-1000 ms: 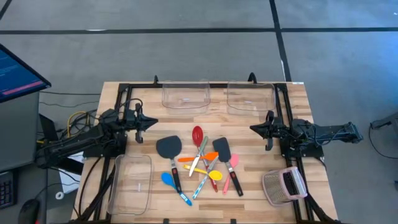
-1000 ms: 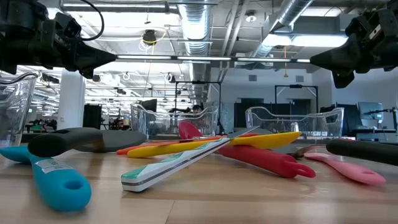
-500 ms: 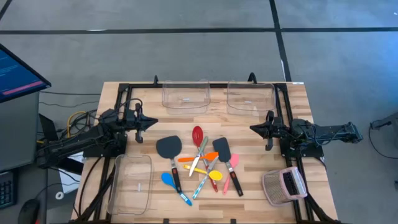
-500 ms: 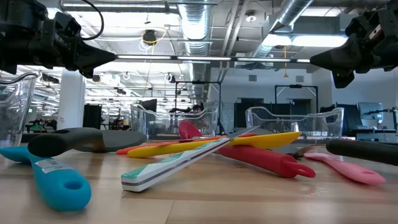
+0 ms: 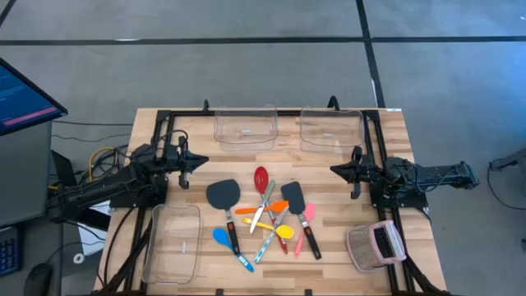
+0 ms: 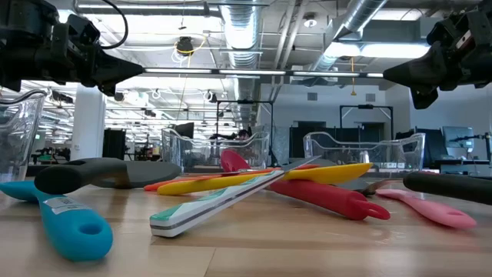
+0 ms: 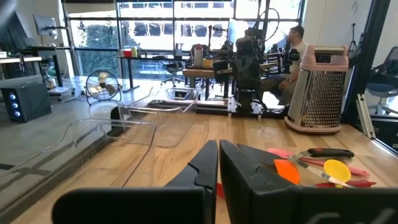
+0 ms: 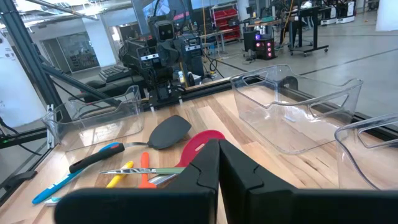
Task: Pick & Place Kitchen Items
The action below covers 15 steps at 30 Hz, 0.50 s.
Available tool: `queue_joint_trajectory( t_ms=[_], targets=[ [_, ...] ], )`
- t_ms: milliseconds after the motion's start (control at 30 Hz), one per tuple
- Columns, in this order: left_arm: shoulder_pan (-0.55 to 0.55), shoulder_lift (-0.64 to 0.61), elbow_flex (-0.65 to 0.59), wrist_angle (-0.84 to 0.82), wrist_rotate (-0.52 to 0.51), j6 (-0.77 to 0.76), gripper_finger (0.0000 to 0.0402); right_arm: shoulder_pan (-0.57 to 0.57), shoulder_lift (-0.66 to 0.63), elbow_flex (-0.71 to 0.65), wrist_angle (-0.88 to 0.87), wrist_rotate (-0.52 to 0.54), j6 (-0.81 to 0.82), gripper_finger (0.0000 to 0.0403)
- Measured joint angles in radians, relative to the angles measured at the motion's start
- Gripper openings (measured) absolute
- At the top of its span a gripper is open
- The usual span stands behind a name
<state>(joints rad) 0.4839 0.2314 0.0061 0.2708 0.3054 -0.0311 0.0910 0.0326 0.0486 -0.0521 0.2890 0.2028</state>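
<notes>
Wooden table (image 5: 164,123) in a big open lab, and the utensils (image 5: 265,215) lie in a crossed heap at its middle, red spoon (image 5: 261,177) underneath toward the far bins (image 5: 245,127), black turners (image 5: 223,196) on either flank. Left gripper (image 5: 200,162) hangs above the table left of the heap, fingers clenched on nothing. Right gripper (image 5: 336,168) mirrors it on the other side, also pinched together and empty, with the grey grater (image 5: 375,244) near the front corner.

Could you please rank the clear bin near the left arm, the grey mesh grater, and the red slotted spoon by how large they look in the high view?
1. Clear bin, clearly largest.
2. Grey mesh grater.
3. Red slotted spoon; its handle is partly buried in the pile, so its full length is uncertain.
</notes>
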Motion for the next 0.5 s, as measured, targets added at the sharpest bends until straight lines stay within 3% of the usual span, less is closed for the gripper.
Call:
queue_joint_trajectory(
  t_ms=[500],
  targets=[
    [0.0, 0.0, 0.0, 0.006, 0.001, -0.004, 0.0008, 0.0, 0.0, 0.0, 0.0, 0.0, 0.0, 0.0]
  ],
)
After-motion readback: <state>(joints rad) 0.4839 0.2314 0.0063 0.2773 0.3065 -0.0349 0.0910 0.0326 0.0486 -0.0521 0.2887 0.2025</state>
